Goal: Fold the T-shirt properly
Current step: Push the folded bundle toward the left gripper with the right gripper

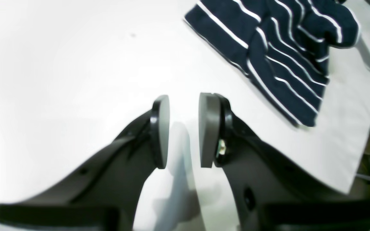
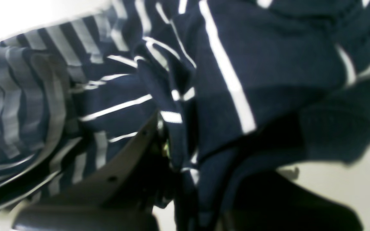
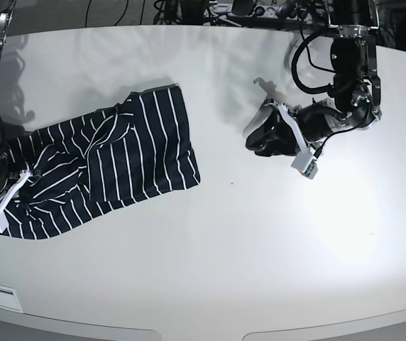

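My right gripper (image 2: 178, 150), clamped on the T-shirt (image 3: 111, 167), sits nearer; my left gripper (image 1: 184, 130), parted and empty, hangs well apart.

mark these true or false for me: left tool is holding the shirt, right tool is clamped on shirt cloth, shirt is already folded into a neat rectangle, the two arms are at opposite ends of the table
1. The left tool holds the T-shirt. False: it is open and empty above the bare table.
2. The right tool is clamped on shirt cloth. True.
3. The shirt is folded into a neat rectangle. False: it lies rumpled and spread.
4. The arms are at opposite ends. True.
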{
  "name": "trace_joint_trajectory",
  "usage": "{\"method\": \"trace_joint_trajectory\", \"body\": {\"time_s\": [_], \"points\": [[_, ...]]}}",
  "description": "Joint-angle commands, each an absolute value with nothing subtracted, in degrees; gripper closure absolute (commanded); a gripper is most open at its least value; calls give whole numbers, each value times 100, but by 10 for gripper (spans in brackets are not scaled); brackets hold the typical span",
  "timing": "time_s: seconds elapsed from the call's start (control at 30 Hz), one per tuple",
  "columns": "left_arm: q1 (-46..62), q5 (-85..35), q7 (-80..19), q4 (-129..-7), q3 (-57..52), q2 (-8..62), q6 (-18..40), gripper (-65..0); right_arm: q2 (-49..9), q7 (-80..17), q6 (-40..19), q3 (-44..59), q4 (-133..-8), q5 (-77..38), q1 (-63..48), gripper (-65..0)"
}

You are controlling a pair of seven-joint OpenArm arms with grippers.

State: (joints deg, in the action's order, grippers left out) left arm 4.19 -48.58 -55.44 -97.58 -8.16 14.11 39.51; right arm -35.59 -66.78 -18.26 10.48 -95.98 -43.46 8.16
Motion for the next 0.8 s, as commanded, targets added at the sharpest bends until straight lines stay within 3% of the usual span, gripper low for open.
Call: {"method": "trace_joint_trajectory", "body": {"time_s": [0.0, 0.5, 0.77], "points": [[381, -5022, -5404, -9843, -827, 1444, 4000, -178, -3642, -6608, -1863, 1096, -9756, -4536, 937, 0], [427, -5026, -5404, -9843, -827, 1444, 4000, -178, -2921, -8000, -3610, 1096, -9821, -8344, 906, 0], [425, -5026, -5380, -9843, -827, 1444, 4000, -178, -2838, -8000, -3815, 1085, -9821, -8500, 904, 0]]}}
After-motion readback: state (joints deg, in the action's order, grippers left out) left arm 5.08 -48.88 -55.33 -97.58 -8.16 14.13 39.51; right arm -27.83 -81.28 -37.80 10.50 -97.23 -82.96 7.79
